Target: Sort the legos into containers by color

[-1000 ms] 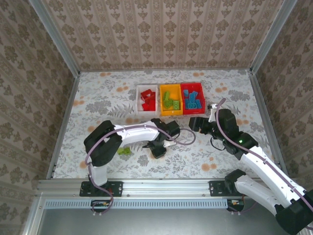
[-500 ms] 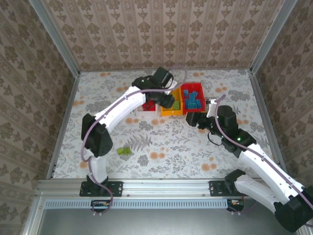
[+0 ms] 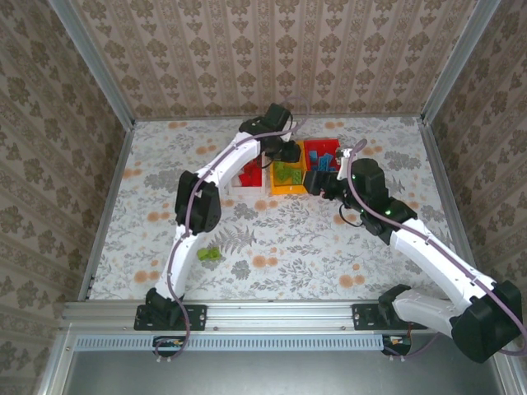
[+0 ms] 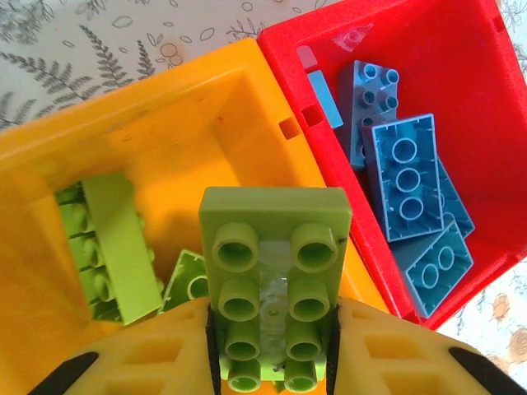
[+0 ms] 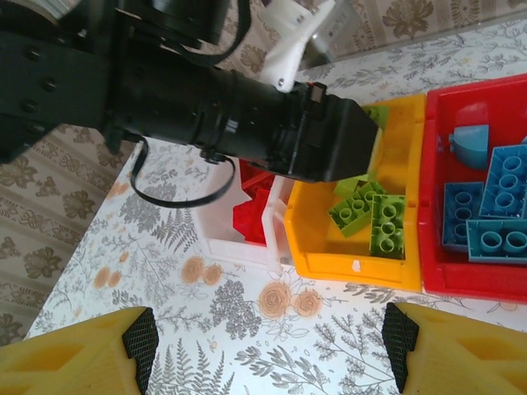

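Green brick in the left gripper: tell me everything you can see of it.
The lime green brick is a two-by-four block of glossy plastic. Its eight round hollow studs face the wrist camera, with a pale scuffed patch between the middle ones. The left gripper is shut on its near end, yellow fingers pressing both long sides; the far half sticks out free. It hangs over the yellow-orange bin, close to the wall next to the red bin, touching nothing but the fingers as far as shows.

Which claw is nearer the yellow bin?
Left. The left claw holds a green brick right over the yellow bin; the right claw is open over the table, short of its near wall.
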Available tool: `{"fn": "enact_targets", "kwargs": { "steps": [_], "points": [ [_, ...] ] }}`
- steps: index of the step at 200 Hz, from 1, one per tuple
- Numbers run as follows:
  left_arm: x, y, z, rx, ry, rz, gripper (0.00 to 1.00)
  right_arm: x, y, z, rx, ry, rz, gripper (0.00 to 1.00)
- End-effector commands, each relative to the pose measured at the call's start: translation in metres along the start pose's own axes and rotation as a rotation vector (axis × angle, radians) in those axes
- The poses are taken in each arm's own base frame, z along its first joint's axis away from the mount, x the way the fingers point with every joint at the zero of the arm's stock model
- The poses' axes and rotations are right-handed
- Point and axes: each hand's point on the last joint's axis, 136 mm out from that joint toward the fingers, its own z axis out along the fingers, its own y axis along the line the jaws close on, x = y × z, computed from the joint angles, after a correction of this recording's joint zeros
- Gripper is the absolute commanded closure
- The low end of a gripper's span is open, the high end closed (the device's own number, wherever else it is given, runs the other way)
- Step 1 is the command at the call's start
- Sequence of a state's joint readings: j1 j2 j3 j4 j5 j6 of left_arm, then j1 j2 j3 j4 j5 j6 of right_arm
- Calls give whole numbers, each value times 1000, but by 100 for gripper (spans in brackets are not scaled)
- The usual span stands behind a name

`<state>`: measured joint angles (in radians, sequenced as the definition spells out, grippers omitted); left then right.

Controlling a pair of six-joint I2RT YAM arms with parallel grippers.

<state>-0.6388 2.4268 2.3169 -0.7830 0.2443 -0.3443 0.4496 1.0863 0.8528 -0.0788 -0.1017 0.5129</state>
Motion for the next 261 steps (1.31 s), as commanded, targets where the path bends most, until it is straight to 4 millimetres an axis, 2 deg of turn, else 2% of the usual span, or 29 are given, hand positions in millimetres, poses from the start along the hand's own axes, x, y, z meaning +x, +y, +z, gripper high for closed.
{"fn": "enact_targets", "kwargs": {
  "steps": [1, 26, 55, 69, 93, 104, 126, 140, 157, 180, 186, 195, 210, 230, 248, 261],
  "points": [
    [-12, 3, 2, 42, -24, -68, 60, -15, 5, -1, 0, -38, 16, 24],
    [-13, 1, -2, 53, -24, -70, 50, -10, 3, -1, 4, -24, 20, 24],
    [-20, -9, -26, 67, -58, -73, 42, -3, 1, 0, 10, 0, -14, 24],
    [-21, -13, -39, 74, -76, -76, 42, 2, 1, 1, 6, 17, -47, 24],
    [-25, -21, -77, 76, -139, -87, 46, 18, 11, 7, -22, 64, -164, 24],
    [-27, -24, -102, 72, -182, -92, 47, 32, 23, 12, -66, 93, -242, 24],
    [-11, -9, -151, 11, -248, -137, 49, 81, 58, 25, -199, 199, -426, 24],
    [10, 10, -181, -37, -284, -197, 49, 118, 82, 31, -292, 266, -535, 23],
    [49, 37, -210, -82, -307, -281, 48, 164, 110, 36, -401, 317, -661, 21],
    [111, 68, -249, -150, -331, -379, 46, 220, 136, 48, -487, 403, -799, 19],
    [129, 72, -257, -160, -333, -397, 46, 228, 142, 51, -501, 408, -824, 19],
    [154, 89, -270, -199, -338, -454, 45, 242, 149, 60, -510, 418, -857, 18],
    [196, 97, -286, -222, -333, -502, 43, 261, 157, 75, -514, 418, -918, 16],
    [249, 101, -294, -245, -284, -568, 42, 281, 163, 98, -505, 427, -980, 11],
    [285, 103, -302, -257, -275, -635, 40, 289, 165, 118, -486, 409, -1022, 9],
    [304, 104, -307, -261, -284, -679, 39, 293, 164, 130, -465, 405, -1039, 8]
  ]
}}
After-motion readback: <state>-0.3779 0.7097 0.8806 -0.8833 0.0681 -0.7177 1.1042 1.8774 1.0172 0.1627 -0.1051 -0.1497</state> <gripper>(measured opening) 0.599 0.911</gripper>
